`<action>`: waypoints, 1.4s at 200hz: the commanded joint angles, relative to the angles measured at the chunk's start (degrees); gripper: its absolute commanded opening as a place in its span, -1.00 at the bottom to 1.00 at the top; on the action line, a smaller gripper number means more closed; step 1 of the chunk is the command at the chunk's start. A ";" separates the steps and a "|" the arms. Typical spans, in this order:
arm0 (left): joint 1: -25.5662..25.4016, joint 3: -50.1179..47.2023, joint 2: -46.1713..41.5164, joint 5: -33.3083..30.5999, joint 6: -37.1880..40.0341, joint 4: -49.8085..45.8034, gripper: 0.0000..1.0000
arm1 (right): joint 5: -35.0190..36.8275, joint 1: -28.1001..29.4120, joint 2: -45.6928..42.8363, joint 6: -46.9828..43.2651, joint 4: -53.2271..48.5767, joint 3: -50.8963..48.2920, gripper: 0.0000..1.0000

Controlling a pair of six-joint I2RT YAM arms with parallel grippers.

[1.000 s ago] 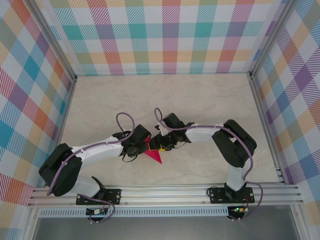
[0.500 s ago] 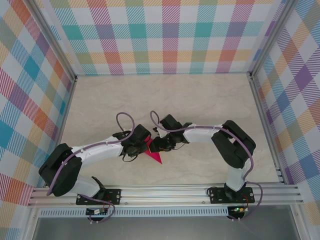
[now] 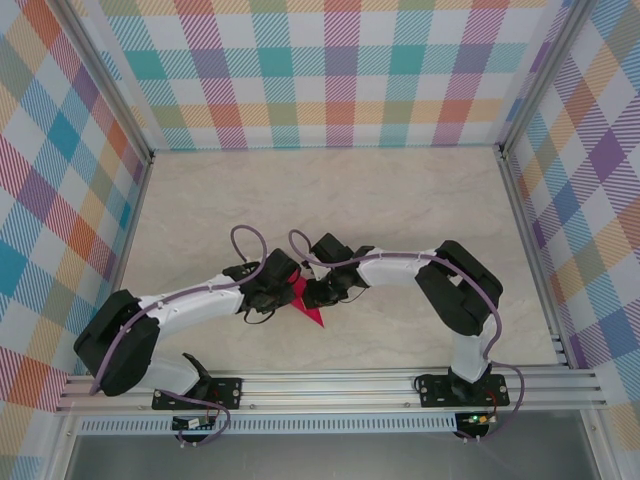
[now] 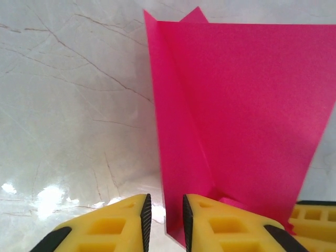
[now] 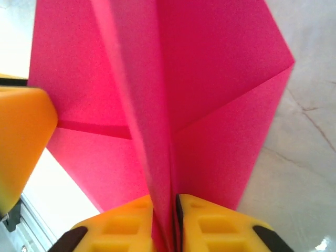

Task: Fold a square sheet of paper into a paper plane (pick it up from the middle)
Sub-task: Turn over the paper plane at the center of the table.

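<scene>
Paper plane [image 5: 210, 79] is clamped along its centre crease by the right end effector [image 5: 172, 210], fanning out ahead; left end effector [image 4: 166, 210], barely parted, straddles a flap edge. Light, limp, easily crumpled, I'd say: best gripped at the folds, off the desk [image 4: 79, 105]

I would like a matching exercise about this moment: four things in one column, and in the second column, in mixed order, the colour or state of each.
Things:
1. right gripper
2. left gripper
3. paper
4. table

Colour or state:
A. pale, marbled
B. magenta-pink, creased
C. narrowly open, table showing in the gap
D. shut on a fold of the paper

Pairs: 1-D, 2-C, 3-B, 4-A.
</scene>
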 commanded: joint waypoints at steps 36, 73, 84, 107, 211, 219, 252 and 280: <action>-0.73 -2.54 -11.75 -0.68 1.60 -0.39 -0.22 | 17.02 0.28 -5.34 -0.43 -11.64 4.76 -0.91; -0.25 -4.78 -17.54 -4.14 1.62 -3.81 -0.09 | 33.48 -1.54 -4.38 6.26 -22.07 10.71 -0.98; 0.01 -5.66 -18.65 -4.30 1.29 -3.84 -0.08 | 35.94 -2.53 -2.80 9.17 -25.02 12.75 -0.99; 0.35 -7.15 -19.82 -3.93 0.90 -3.50 -0.05 | 34.32 -4.06 0.73 11.32 -25.75 15.84 -0.96; 0.91 -8.10 -19.93 -3.38 1.19 -3.96 -0.04 | 30.65 -4.80 11.55 13.51 -25.24 20.50 -0.73; 0.97 -8.07 -19.85 -3.37 1.21 -4.00 -0.03 | 30.19 -4.82 11.69 13.64 -25.12 20.28 -0.73; 0.99 -7.90 -19.94 -3.54 1.44 -4.31 -0.03 | 30.46 -4.89 9.52 13.22 -26.19 20.35 -0.66; 1.09 -7.67 -20.24 -3.72 1.95 -4.63 -0.01 | 31.22 -5.00 4.64 11.77 -27.05 20.38 -0.47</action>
